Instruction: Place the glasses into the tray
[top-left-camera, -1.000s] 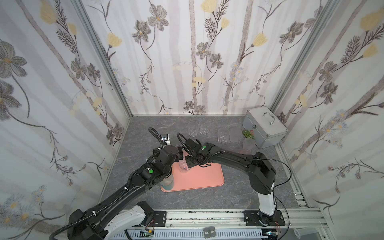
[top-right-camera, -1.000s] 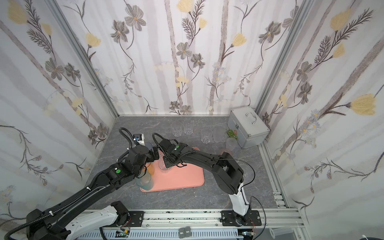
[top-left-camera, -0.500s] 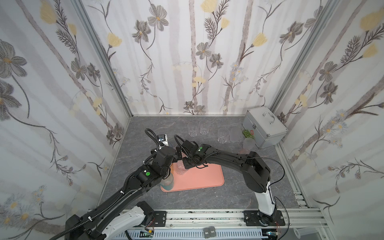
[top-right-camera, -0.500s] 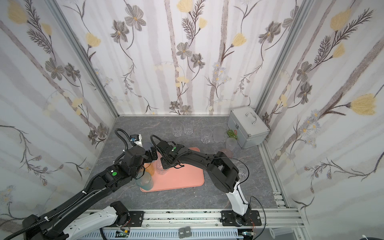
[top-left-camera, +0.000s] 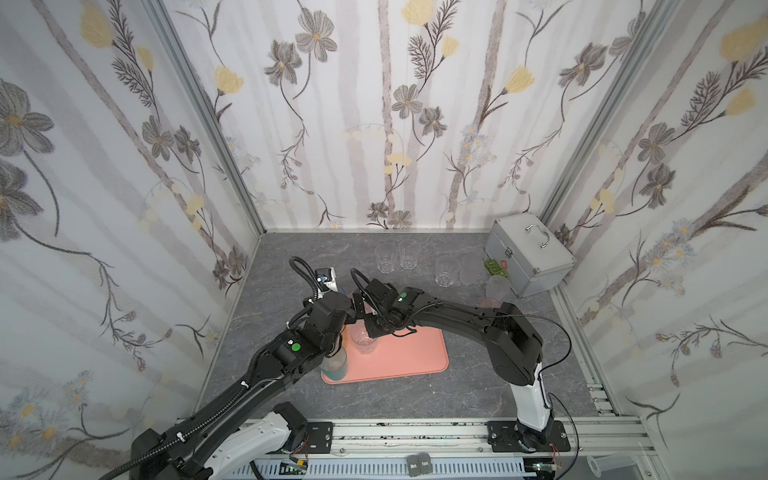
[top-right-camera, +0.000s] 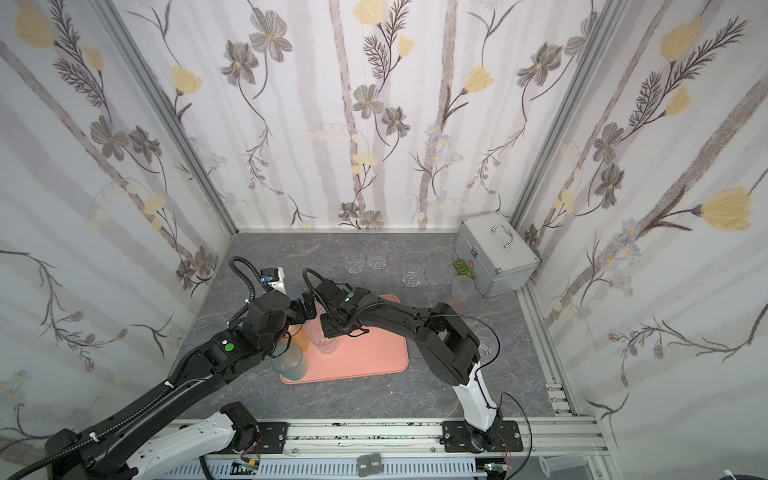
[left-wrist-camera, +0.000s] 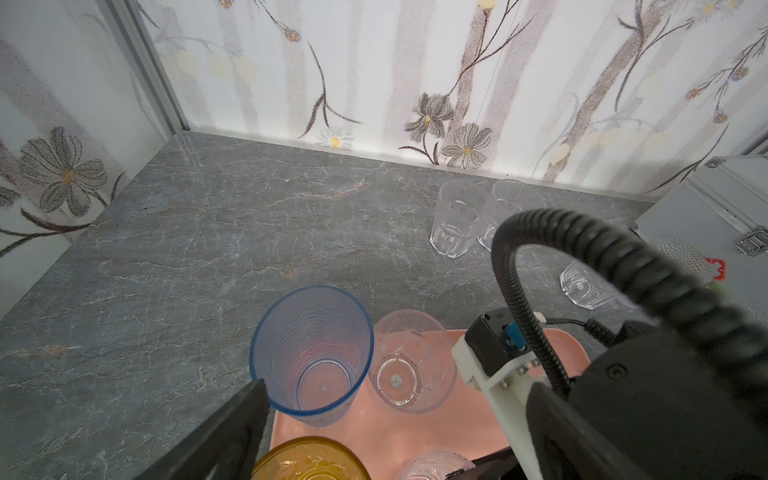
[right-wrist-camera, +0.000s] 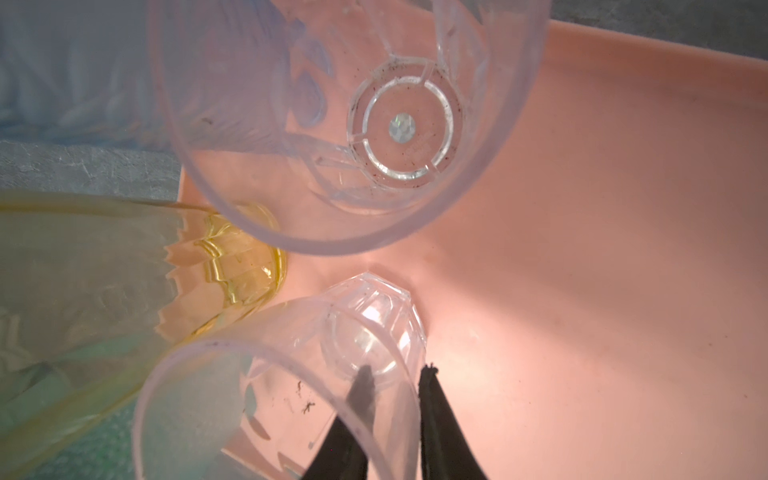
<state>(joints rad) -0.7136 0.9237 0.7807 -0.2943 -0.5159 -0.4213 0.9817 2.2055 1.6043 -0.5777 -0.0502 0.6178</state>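
The salmon-pink tray (top-left-camera: 411, 353) (top-right-camera: 374, 353) lies at the front middle. Along its left side stand a blue glass (left-wrist-camera: 311, 357), a tall clear glass (left-wrist-camera: 411, 365), an amber glass (top-right-camera: 302, 336) and a teal glass (top-left-camera: 334, 365). A smaller clear glass (right-wrist-camera: 270, 374) (top-left-camera: 364, 340) stands beside the amber one. My right gripper (right-wrist-camera: 395, 370) (top-left-camera: 372, 328) straddles its wall, one finger inside and one outside, slightly open. My left gripper (left-wrist-camera: 357, 453) (top-right-camera: 303, 309) hovers wide open above the tray's left end, holding nothing.
Three clear glasses (top-left-camera: 384, 257) (top-left-camera: 409, 253) (top-left-camera: 445, 270) and frosted ones (top-left-camera: 469, 268) stand on the grey table at the back. A silver case (top-left-camera: 530, 257) fills the back right corner, a small green object (top-left-camera: 494, 267) beside it. Walls close in on three sides.
My right gripper came left and nearer with the small clear glass, set it beside the amber one, and its jaws have parted a little. The left arm drew back slightly.
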